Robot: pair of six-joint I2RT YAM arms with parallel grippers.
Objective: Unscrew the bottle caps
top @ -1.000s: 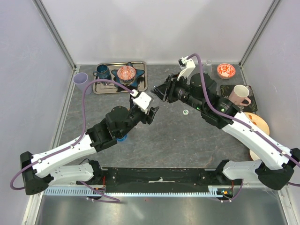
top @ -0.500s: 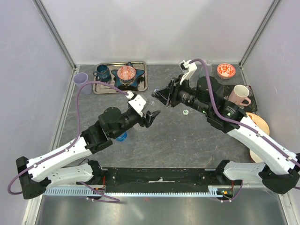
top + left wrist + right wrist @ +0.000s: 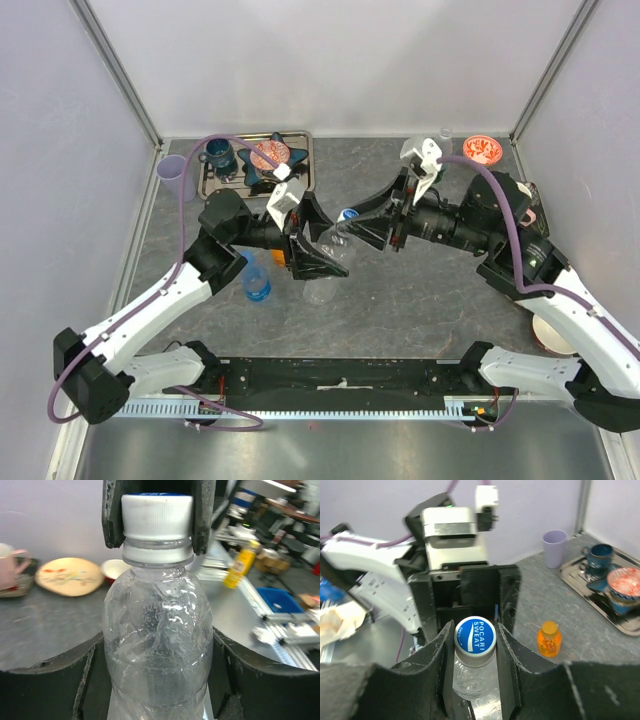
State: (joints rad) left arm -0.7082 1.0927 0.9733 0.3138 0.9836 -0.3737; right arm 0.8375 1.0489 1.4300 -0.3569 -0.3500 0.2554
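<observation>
A clear plastic bottle (image 3: 157, 630) is held off the table between the two arms, and my left gripper (image 3: 159, 635) is shut on its body. Its bottle cap (image 3: 475, 635) is white with a blue top. My right gripper (image 3: 475, 630) is shut on it, one finger pressed to each side. From above, the left gripper (image 3: 325, 262) and right gripper (image 3: 352, 222) meet over the middle of the table, with the cap (image 3: 348, 214) between them. A small orange bottle (image 3: 549, 639) with an orange cap stands on the table. A small blue bottle (image 3: 256, 283) stands by the left arm.
A metal tray (image 3: 300, 140) at the back left holds a teal cup and a patterned bowl on a star dish. A lilac cup (image 3: 173, 172) stands left of it. At the back right there is a red bowl (image 3: 482, 150). A plate (image 3: 545, 325) shows under the right arm.
The left arm has swung round. The right gripper has moved up a little, still closed on the clear bottle's cap.
</observation>
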